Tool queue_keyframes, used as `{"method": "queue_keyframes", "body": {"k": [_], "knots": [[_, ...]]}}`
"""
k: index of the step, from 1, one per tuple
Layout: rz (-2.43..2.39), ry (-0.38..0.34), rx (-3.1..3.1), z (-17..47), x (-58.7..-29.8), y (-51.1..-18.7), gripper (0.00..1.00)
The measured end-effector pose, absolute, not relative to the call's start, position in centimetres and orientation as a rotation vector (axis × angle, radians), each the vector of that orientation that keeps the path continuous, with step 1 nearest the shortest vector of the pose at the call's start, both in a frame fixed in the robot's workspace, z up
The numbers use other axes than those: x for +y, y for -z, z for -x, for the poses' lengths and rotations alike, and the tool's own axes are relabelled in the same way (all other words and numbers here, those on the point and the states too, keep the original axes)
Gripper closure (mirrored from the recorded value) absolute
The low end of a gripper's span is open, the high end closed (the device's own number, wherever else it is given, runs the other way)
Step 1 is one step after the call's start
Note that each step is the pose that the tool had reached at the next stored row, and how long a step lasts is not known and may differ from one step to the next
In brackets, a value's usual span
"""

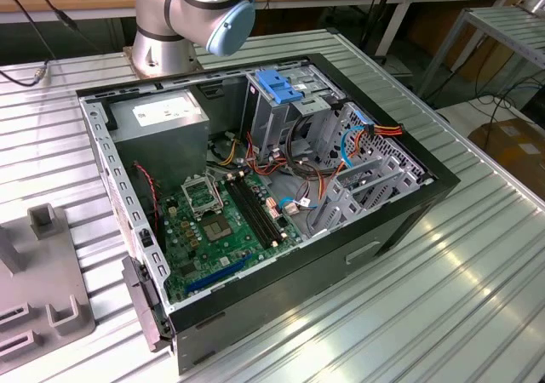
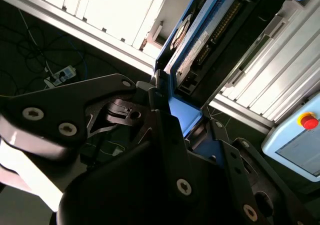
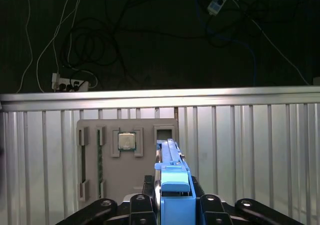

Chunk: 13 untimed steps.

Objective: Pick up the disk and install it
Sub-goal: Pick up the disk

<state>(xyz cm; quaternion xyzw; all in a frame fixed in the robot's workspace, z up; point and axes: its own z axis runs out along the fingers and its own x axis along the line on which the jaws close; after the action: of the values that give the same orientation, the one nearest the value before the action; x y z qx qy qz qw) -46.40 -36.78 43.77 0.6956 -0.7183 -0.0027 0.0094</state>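
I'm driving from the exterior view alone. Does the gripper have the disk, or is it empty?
Observer: It has it. In both wrist views the gripper is shut on the disk, which stands edge-on between the fingers with a blue rail facing the first wrist camera.
Operator: What is it over right now?
Observer: In the first wrist view the camera looks past the disk onto a grey fixture plate lying on the slatted table. A processor chip sits in one of the plate's pockets.
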Motion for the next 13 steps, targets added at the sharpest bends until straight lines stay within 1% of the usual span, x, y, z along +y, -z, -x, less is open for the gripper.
{"method": "queue_keyframes", "body": {"k": [13], "knots": [[-2.172,0.008,-2.243,46.40,-36.78,-44.25,0.63]]}}
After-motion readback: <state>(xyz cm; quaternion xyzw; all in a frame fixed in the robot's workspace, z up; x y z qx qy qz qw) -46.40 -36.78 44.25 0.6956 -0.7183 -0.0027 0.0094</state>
